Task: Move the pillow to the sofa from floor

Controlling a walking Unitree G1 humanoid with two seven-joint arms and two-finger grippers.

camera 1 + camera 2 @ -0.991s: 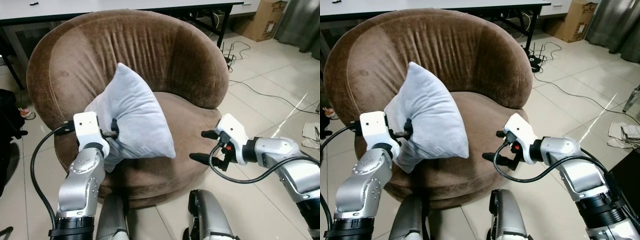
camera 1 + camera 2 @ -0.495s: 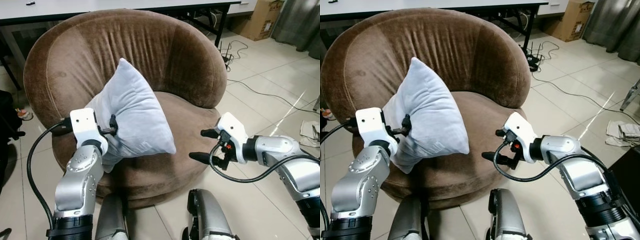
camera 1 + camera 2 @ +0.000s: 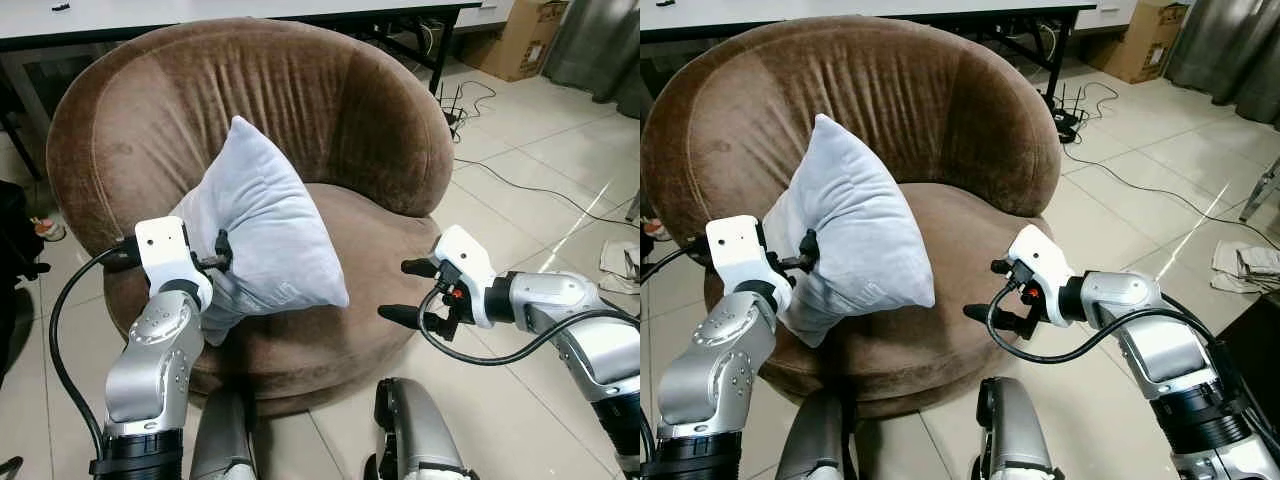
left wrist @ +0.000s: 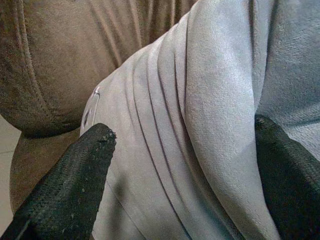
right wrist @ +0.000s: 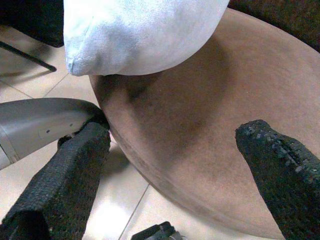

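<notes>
Pillow [image 3: 262,235]: one, pale grey, tilted up on a corner over the front-left part of the sofa [image 3: 340,110] seat, pinched at its lower left edge by your left claw [image 3: 222,252]. Whether its bottom corner touches the seat or hangs just above, you can't tell from the head views; the claw's far finger is buried in the fabric there. Left wrist view gives you what the head cams don't: two black fingers [image 4: 70,185] w/ bunched pillow cloth creased between them, brown sofa back behind. Right claw [image 3: 412,292] hovers spread, holding nothing, just off the seat's front-right rim; its wrist view shows the pillow's lower corner [image 5: 125,35] over the seat edge, tiled floor [image 5: 30,100] and a grey robot leg below. Bench [image 3: 200,15] behind the sofa is cut off at the top. One cardboard box [image 3: 528,40], cables [image 3: 540,195] on the floor, right side.
</notes>
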